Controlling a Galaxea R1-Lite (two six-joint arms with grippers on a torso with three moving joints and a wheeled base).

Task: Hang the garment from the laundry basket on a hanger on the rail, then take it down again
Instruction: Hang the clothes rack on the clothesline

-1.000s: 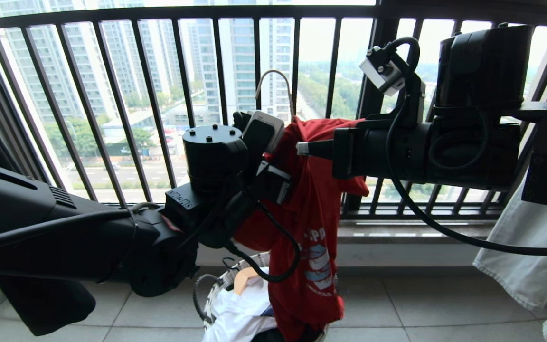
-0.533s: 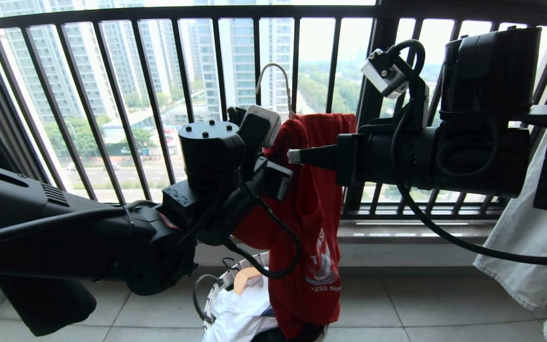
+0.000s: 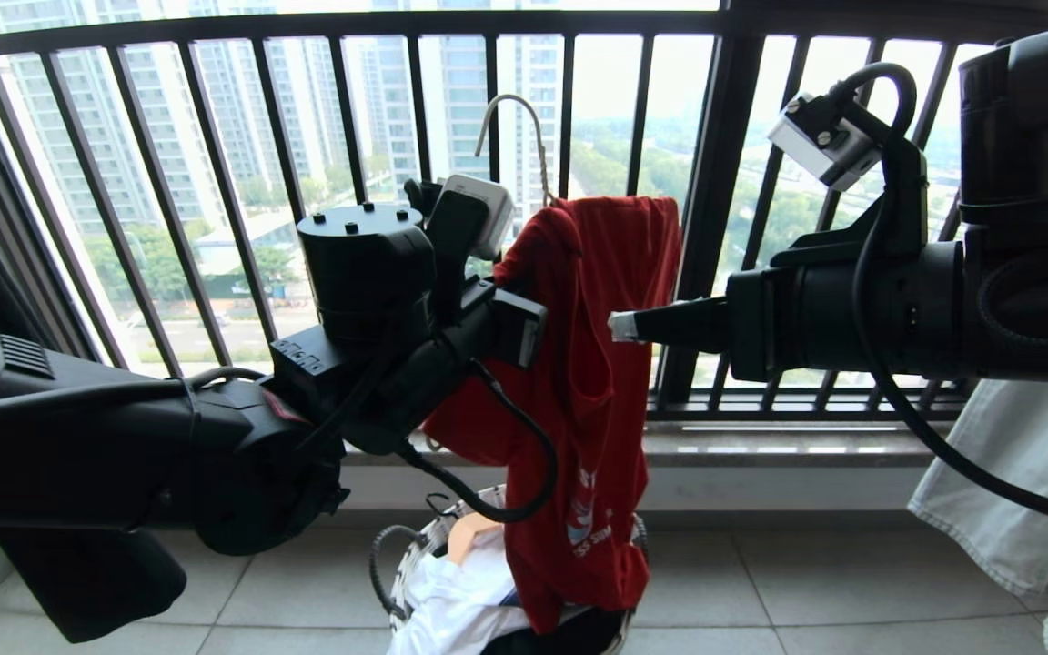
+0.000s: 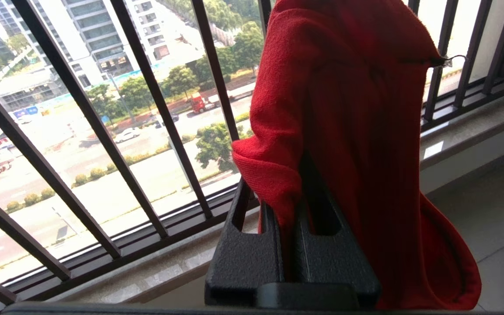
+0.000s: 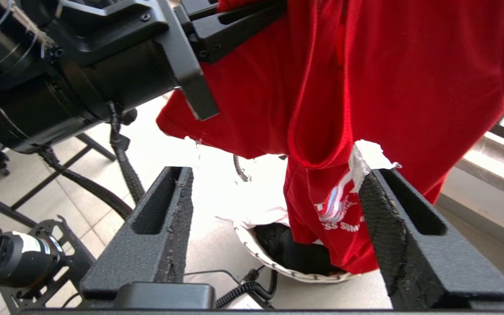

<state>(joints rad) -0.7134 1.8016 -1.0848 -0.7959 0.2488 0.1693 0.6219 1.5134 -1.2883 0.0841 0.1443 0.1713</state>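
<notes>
The garment, a red T-shirt with white print, hangs in mid-air over the laundry basket, its lower hem reaching down into the basket. My left gripper is shut on a fold of red cloth near the garment's top. The hanger's cream wire hook sticks up above the shirt; the remainder of it is hidden in the cloth. My right gripper stands open just to the right of the garment, nothing between its fingers; one tip is wrapped in white tape. The rail is out of view.
The black window railing and stone sill stand close behind the garment. A pale grey garment hangs at the right, a black one at the left. White and dark clothes fill the basket.
My right gripper has opened, let go of the red cloth and drawn back to the right. The left arm has lifted the garment and hanger hook a little; the shirt now hangs straighter.
</notes>
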